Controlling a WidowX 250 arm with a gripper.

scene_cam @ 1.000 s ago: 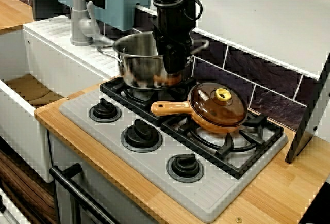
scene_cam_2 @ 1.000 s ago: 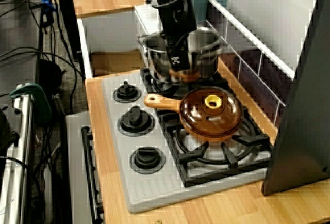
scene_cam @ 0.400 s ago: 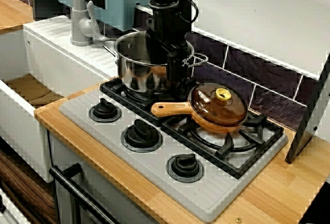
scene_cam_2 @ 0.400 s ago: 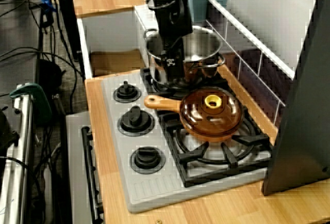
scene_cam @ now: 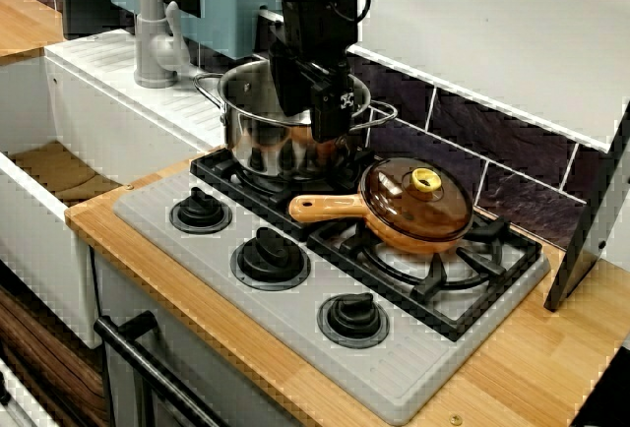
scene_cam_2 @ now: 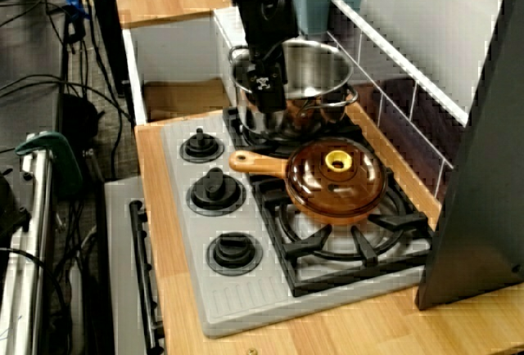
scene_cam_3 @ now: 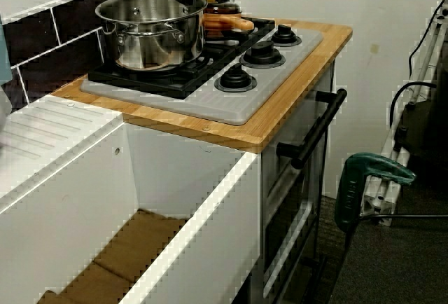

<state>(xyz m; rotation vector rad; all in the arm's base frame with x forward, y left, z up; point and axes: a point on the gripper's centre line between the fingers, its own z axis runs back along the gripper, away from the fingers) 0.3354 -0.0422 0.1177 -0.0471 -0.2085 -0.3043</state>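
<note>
The stove bears a steel pot sitting flat at its back corner nearest the sink, and just beside it a brown lidded pan. The claw hangs upright over the pot's rim on the side facing the pan, so the pot lies below it and off toward the sink. One finger seems outside the wall and one inside, but I cannot tell whether they pinch the rim or stand free.

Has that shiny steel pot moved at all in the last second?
Yes. The steel pot dropped slightly: a second ago it hung just above the black grate; now it stands level on it, with the gripper at its rim.
</note>
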